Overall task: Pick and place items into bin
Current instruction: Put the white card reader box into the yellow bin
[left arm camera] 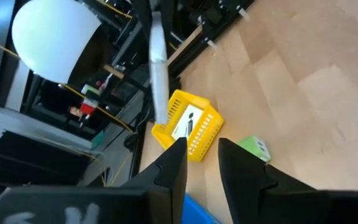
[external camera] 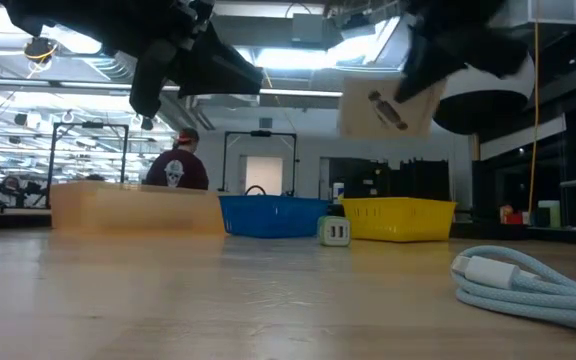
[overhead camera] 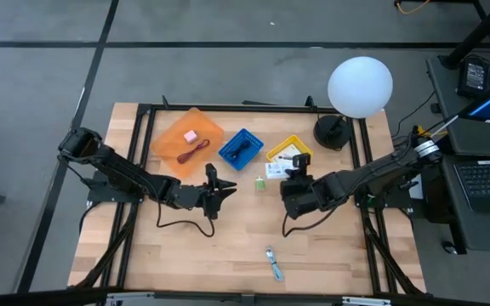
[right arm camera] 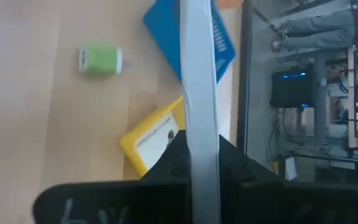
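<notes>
High view: wooden table with three bins in a row toward the far edge: orange bin holding a pink block and a red cord, blue bin with a black coiled cable inside, yellow bin with a white packet in it. Left gripper sits just in front of the blue bin, fingers look slightly apart, nothing in them. Right gripper is at the near edge of the yellow bin. Small green piece lies between the two grippers. Coiled pale-blue cable lies well apart near the front edge. White round lamp at the far right corner.

Low view: right gripper up high carrying a white card above the yellow bin. Green-white piece on the table between blue bin and yellow bin. Pale coiled cable close to the camera at right. Person in the room behind.

Left wrist view: left fingers apart, empty; yellow bin and green piece beyond them, card seen edge-on above the bin.

Right wrist view: right jaws clamped on the white card, seen edge-on; yellow bin, blue bin and green piece below it.
</notes>
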